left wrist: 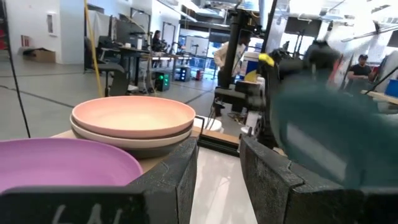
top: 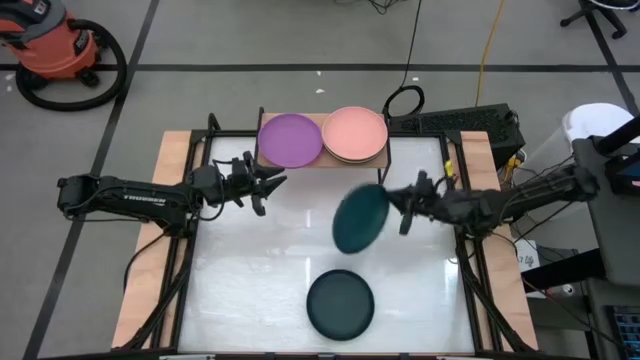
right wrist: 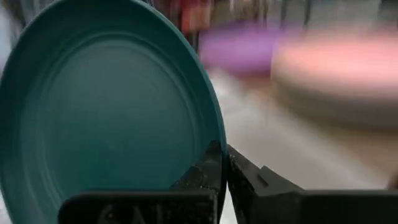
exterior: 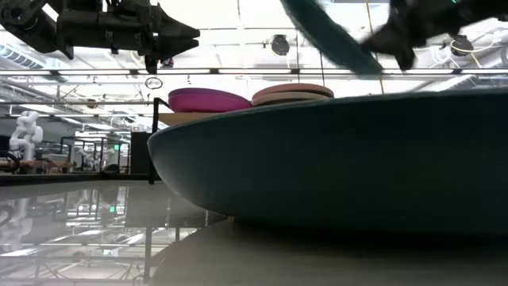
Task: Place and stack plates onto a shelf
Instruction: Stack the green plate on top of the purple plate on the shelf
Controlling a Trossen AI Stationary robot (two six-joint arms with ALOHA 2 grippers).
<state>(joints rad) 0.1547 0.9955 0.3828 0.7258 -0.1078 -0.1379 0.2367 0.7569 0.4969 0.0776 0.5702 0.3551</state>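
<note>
I have the dark teal plate [top: 360, 218] clamped by its rim in the right gripper [top: 401, 208], lifted off the table [top: 250, 290] and tilted, its face turned partly sideways. In the right wrist view the fingers pinch the plate's edge with the dish standing nearly upright ahead of them.

What the next move turns on: the shelf [top: 262, 160] lies at about eleven o'clock from the held plate, near the table's far edge. On it sit two stacks, side by side: the purple plate [top: 290, 139] on the left and the salmon pink plate [top: 355, 134] on the right, with a beige plate [left wrist: 134, 135] just under the pink one. The pink stack is the nearer, almost at twelve o'clock from my gripper, so I judge it the natural target. The plate needs levelling before it can go down flat.

The left gripper [top: 268, 187] hovers in front of the purple stack, at about nine o'clock from the teal plate, its fingers parted and holding nothing. It is the nearest obstacle; I would keep the carry to the right of it.

A dark teal plate [top: 340, 304] lies flat on the table at six o'clock from the held plate, well apart and not in the path.
</note>
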